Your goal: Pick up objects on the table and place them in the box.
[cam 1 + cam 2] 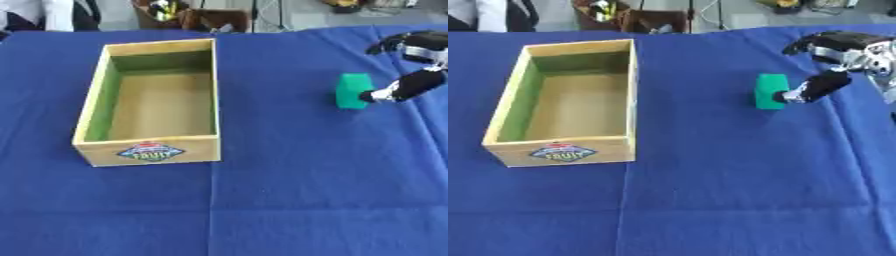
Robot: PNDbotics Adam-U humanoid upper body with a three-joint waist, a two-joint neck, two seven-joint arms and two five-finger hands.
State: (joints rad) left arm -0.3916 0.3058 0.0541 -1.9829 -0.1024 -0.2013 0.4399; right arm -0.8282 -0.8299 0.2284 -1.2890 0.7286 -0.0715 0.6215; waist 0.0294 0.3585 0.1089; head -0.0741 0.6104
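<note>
Your right hand (833, 60) is in from the right side, well to the right of the wooden box (566, 147), and it is spread wide around the green block (770, 91). One digit, probably the thumb, reaches down to the block's right face and looks to be touching it, though contact is hard to confirm from here. The other fingers (820, 41) arch above and behind the block and are not on it, so you have hold of nothing yet.

The green block stands on the blue tablecloth (710, 200), level with the middle of the box and well apart from its right wall. The box sits open-topped and appears empty, its labelled end toward you.

The risk is in how you close. With only one digit against the block's right side, any push nudges it leftward toward the box or tips it over before the upper fingers come down to oppose it. Closing early would pinch a corner, and the block could twist out. A snag in the cloth could also drag it.

Your left hand is not visible in either view.
</note>
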